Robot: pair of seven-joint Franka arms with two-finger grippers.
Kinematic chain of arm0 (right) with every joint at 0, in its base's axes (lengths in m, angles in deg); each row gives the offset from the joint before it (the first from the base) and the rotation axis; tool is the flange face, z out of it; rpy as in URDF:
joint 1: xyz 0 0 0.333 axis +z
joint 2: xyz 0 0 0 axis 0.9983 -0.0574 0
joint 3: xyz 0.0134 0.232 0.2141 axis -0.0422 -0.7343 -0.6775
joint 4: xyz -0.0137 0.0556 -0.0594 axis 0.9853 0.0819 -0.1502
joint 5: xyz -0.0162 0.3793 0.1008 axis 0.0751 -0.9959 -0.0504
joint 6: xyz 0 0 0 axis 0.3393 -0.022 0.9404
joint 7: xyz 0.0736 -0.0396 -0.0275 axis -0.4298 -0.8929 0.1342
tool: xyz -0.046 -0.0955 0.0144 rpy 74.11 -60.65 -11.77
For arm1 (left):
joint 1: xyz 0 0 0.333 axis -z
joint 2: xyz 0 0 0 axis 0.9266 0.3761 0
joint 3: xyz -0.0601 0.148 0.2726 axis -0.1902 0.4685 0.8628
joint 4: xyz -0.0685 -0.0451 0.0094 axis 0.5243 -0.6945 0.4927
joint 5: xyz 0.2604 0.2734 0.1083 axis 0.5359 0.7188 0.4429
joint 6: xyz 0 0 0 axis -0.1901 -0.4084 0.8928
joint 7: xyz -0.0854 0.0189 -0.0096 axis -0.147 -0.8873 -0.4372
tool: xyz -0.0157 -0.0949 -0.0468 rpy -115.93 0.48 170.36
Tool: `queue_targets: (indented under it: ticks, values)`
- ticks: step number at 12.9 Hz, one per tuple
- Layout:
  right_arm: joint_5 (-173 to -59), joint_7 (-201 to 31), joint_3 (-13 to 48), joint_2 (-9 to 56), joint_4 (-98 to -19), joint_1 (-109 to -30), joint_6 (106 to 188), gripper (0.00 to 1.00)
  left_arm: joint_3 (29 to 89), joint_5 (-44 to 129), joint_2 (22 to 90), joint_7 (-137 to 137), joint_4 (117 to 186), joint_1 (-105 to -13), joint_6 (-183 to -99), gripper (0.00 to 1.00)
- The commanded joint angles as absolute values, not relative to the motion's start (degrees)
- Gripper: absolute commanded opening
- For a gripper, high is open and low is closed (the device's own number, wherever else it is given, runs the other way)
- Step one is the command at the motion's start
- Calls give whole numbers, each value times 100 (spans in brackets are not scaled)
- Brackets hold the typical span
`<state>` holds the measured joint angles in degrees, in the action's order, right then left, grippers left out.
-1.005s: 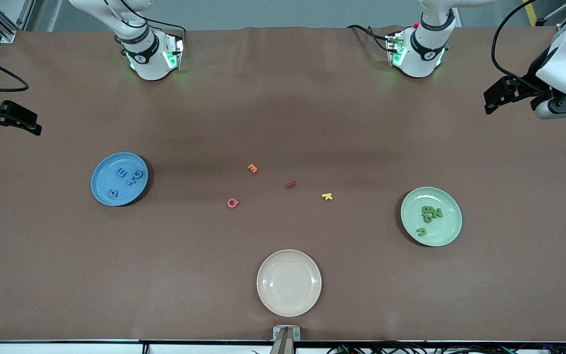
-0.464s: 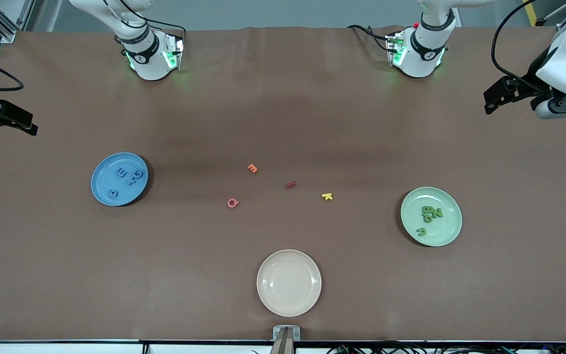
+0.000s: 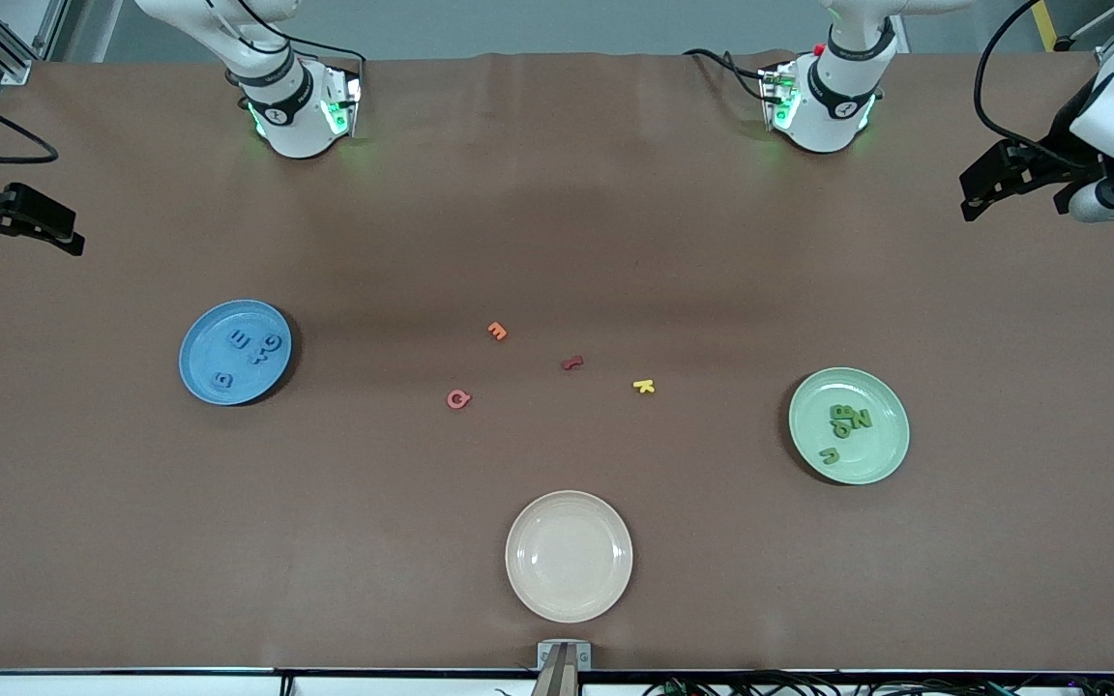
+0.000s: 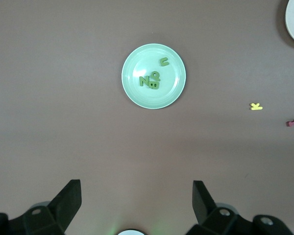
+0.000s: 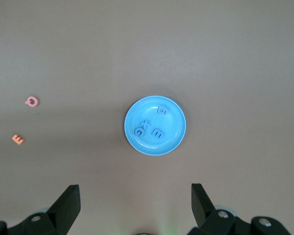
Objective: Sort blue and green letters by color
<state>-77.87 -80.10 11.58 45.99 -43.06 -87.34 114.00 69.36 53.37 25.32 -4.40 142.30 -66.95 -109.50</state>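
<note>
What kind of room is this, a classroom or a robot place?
Probably a robot lab. Two white arms are bolted to a brown-covered table, the left gripper and right gripper wait at its ends, and cables and a metal frame edge the setup.

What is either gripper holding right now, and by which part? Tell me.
Nothing is held. The left gripper hangs open above the green plate; the right gripper hangs open above the blue plate. Their letters lie in the plates.
</note>
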Motion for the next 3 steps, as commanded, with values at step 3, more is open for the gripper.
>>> queue_targets:
  ticks: [3]
  values:
    - [-7845, -7953, 1170, 5016, -4782, -8732, 11649, 100, 6920, 5114, 2536, -361, 14006, -6711, -10621, 100]
